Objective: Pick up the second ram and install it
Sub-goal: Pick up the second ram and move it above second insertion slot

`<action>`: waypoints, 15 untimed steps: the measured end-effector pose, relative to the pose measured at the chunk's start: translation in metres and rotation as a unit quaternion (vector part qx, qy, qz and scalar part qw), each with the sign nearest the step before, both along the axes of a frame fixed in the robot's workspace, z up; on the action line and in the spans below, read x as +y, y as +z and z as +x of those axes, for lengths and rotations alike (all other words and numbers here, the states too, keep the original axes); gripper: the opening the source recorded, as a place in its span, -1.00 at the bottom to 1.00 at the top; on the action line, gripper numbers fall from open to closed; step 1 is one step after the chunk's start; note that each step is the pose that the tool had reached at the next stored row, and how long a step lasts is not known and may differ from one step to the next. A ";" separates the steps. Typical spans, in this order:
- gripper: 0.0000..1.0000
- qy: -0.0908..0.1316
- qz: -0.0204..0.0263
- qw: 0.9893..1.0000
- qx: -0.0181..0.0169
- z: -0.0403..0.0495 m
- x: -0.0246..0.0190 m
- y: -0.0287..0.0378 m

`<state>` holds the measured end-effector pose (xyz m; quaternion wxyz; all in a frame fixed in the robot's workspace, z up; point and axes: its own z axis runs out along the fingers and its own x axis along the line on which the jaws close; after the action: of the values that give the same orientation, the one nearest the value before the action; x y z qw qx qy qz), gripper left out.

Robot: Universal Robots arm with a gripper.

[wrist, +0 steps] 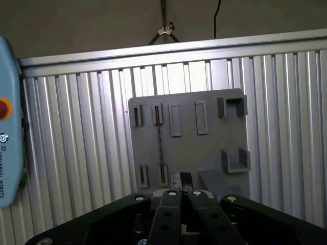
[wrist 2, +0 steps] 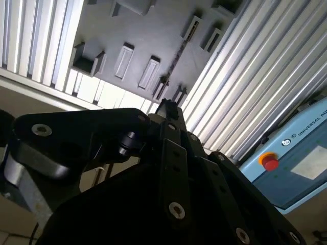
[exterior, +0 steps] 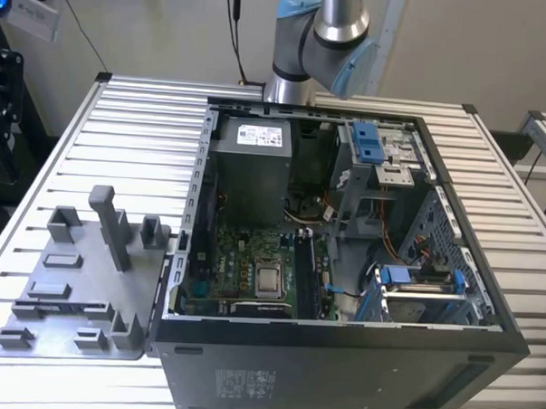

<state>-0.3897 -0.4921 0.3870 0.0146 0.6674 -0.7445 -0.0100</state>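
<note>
Above grey slotted plastic fixture (wrist: 204, 148): black gripper (wrist: 181, 179) pinched closed, empty; thin dark RAM stick (wrist: 160, 148) sits apart. Risk: skewed grab jams it.

The exterior view looks down obliquely; both wrist views, seemingly higher, share its grey fixture (wrist: 204, 153).

Lettering marks the blue pendant (wrist 2: 301, 153); small printed labels, too fine to read, sit on the power supply (exterior: 252, 163) and case (exterior: 338, 370).
</note>
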 end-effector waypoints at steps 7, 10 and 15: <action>-0.29 0.000 0.000 1.000 0.000 0.0000 0.0000 0.0000; -0.16 0.000 0.000 1.000 0.000 0.0000 0.0000 -0.0001; -0.16 -0.005 0.005 1.000 -0.003 -0.0012 0.0000 -0.0035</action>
<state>-0.3909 -0.4921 0.3835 0.0092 0.6639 -0.7477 -0.0122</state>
